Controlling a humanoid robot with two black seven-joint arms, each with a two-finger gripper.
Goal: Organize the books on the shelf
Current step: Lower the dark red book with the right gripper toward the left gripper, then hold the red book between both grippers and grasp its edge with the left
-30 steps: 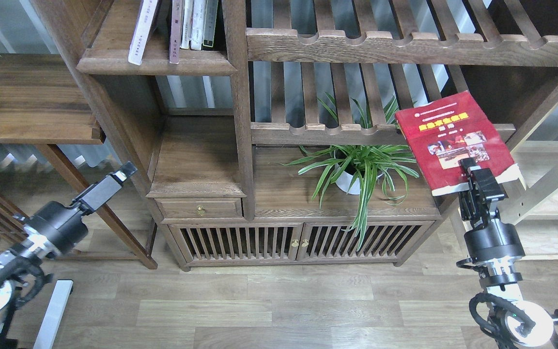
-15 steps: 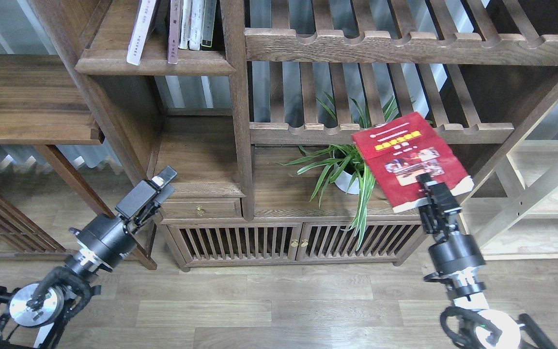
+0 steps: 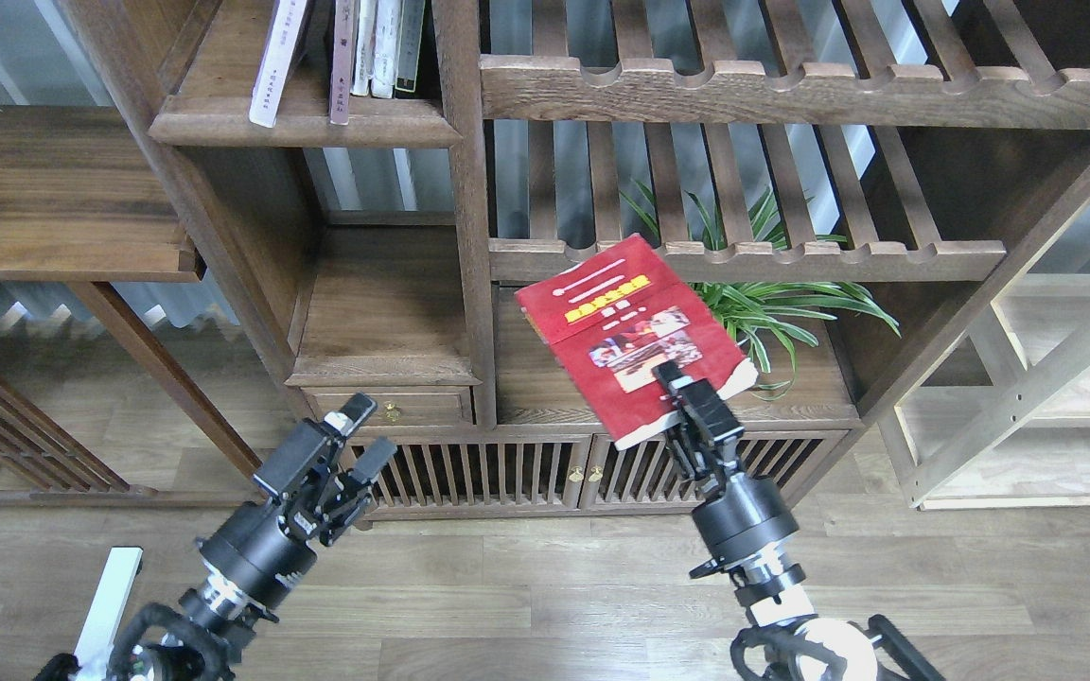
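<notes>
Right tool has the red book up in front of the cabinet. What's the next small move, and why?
Probably carry the red book further left and slightly down toward the open left tool. The right tool grips it by its lower edge, cover facing up and tilted, in front of the plant bay and well below the solid shelf where the other books stand. The left tool is open and empty.

Red paperback (image 3: 635,336), yellow title + small photos on cover, tilted face-up in mid-air before the cabinet, near edge pinched. Dark-brown wooden shelf (image 3: 304,118) upper left, thick moulded front edge.
</notes>
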